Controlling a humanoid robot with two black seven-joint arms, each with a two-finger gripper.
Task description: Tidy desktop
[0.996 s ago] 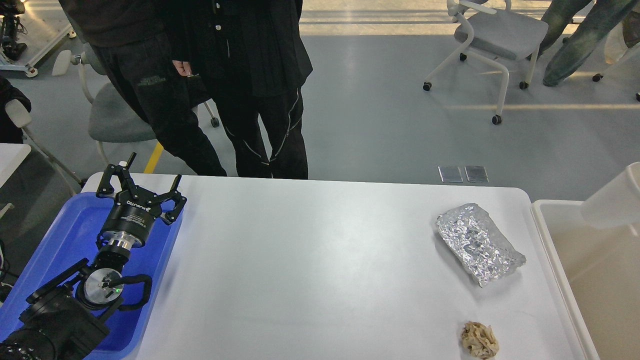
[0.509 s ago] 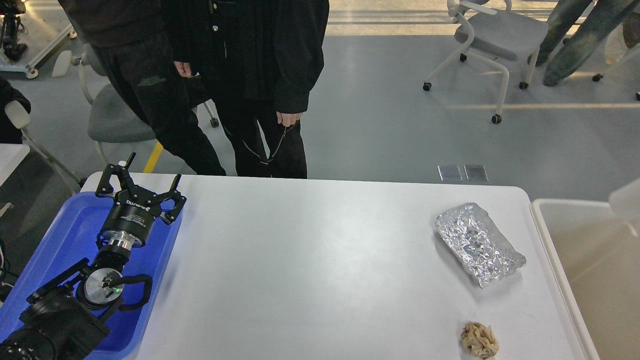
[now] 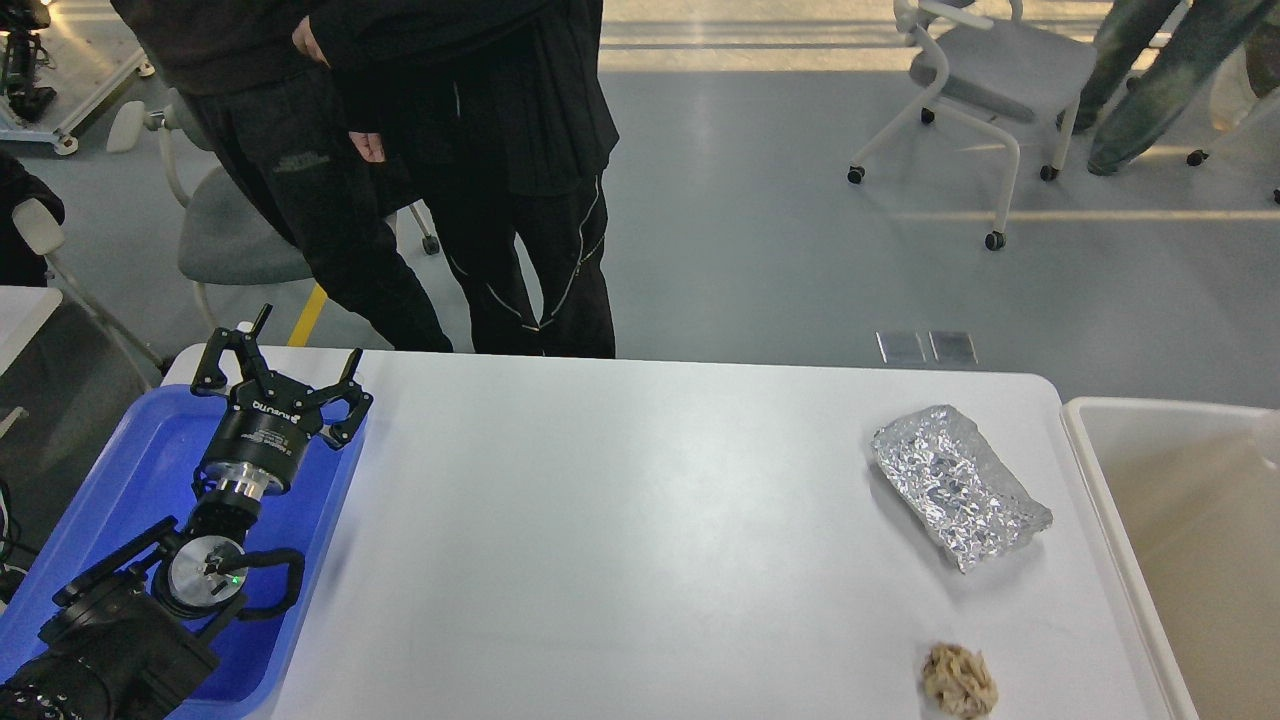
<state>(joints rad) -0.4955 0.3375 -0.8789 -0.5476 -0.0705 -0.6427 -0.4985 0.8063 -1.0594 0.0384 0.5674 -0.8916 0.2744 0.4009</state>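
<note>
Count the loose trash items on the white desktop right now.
2, both on the desktop's right side. The crumpled foil piece lies near the right edge beside the cream bin. The small tan crumpled wad sits nearer me, below the foil. None looks hidden.

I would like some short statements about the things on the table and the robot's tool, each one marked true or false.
1. A crumpled silver foil piece lies on the white rectangular desktop. True.
2. The small beige crumpled paper ball rests on top of the foil. False: it lies apart from it, nearer the camera.
3. The left tool is above the blue plastic tray with its fingers spread and nothing between them. True.
4. The foil lies inside the cream-coloured bin. False: it is on the desktop, left of the bin.
5. The right tool is gripping the paper ball. False: no right tool is in view.
</note>
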